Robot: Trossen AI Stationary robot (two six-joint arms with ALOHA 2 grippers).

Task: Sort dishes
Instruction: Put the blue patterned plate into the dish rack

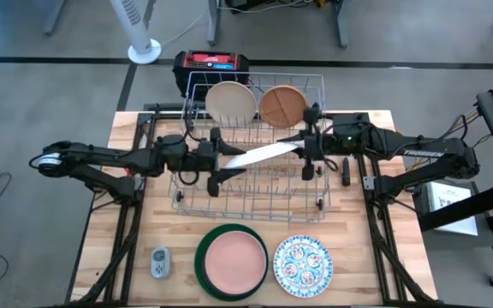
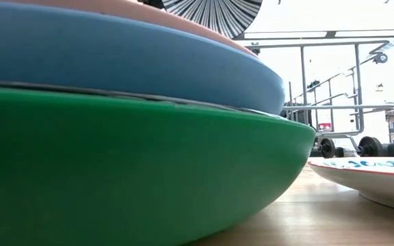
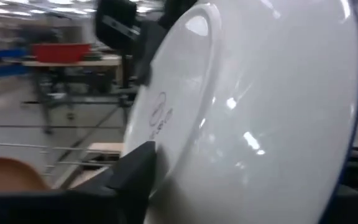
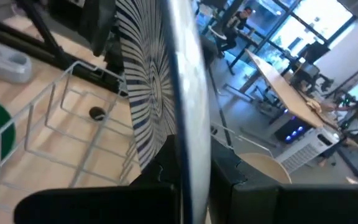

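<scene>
Striped plate face [image 4: 143, 93], right wrist and low views

A grey floor [image 1: 50, 77] fills the top of the high view, crossed by a dark line, with a white fan base [image 1: 144, 50] at upper left. Bright windows [image 4: 303, 28] and a long desk [image 4: 284, 81] fill the right wrist view's upper right.
</scene>
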